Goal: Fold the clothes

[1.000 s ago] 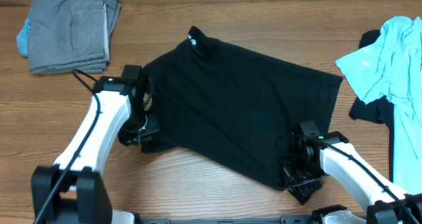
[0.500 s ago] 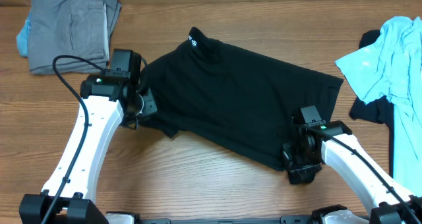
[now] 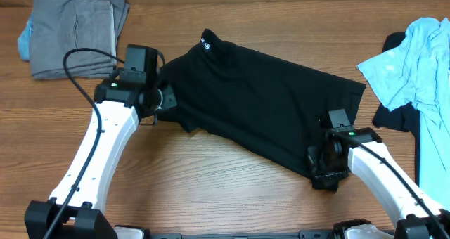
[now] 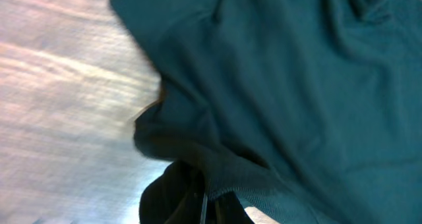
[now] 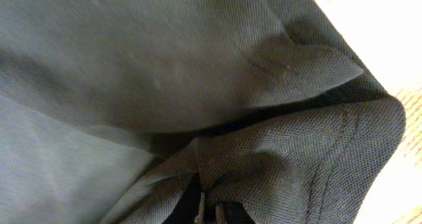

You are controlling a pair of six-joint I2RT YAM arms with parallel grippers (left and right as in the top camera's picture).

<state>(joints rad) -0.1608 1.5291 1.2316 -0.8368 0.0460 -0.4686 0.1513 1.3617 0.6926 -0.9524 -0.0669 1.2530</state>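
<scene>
A black polo shirt lies spread across the middle of the wooden table, collar at the far side. My left gripper is shut on the shirt's left edge, and the left wrist view shows the cloth bunched and pinched between the fingers. My right gripper is shut on the shirt's lower right corner. The right wrist view shows the hem folded over and held in the jaws.
A folded grey garment lies at the far left corner. A light blue garment lies over another dark one at the right edge. Bare wood runs along the front.
My left gripper has moved up and toward the far side, carrying the shirt's left edge along. My right gripper has shifted toward the far side with the lower corner still held.
</scene>
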